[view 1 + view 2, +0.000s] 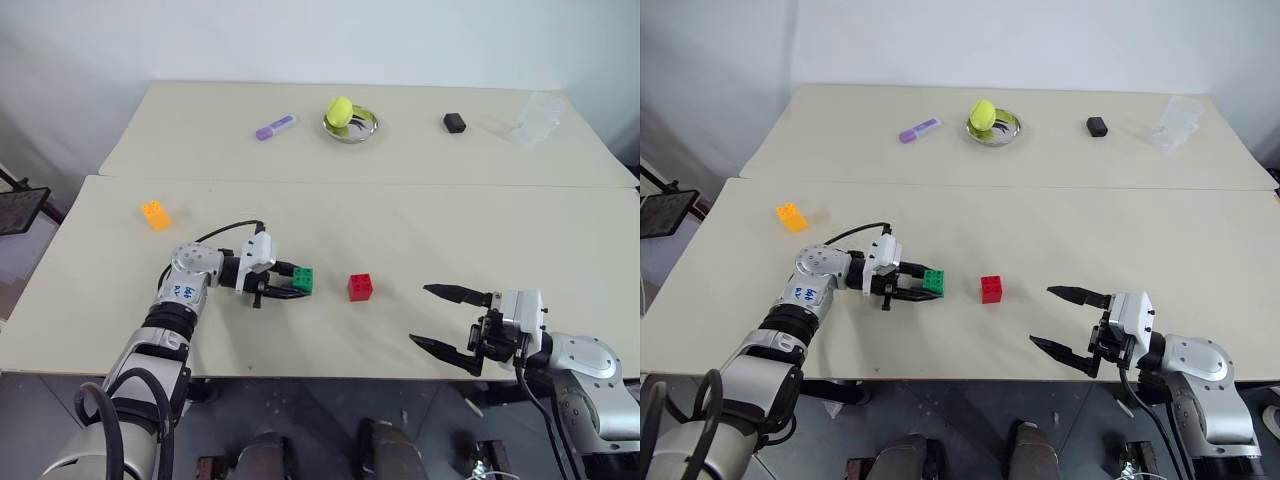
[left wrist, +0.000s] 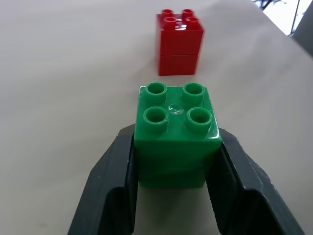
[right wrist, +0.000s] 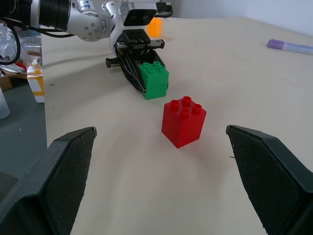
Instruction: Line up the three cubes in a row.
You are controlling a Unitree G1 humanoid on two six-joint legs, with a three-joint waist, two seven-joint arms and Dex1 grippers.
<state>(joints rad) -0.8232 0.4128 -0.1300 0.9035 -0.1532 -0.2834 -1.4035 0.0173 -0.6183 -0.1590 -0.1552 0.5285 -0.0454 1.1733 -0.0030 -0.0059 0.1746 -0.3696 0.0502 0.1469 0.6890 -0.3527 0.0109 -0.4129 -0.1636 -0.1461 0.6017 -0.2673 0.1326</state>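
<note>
The right gripper [image 1: 447,319] gapes wide, empty; the left gripper [image 1: 292,281] clamps the green cube [image 1: 303,280], with the red cube [image 1: 360,287] just beside it.

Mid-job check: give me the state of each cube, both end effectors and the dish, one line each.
green cube: clamped in the left end effector, beside the red cube, a gap between.
red cube: free, upright on the table.
orange-yellow cube: free, far off by the table's left edge.
left end effector: shut on the green cube.
right end effector: open, holding nothing.
metal dish: holds a yellow ball.
</note>
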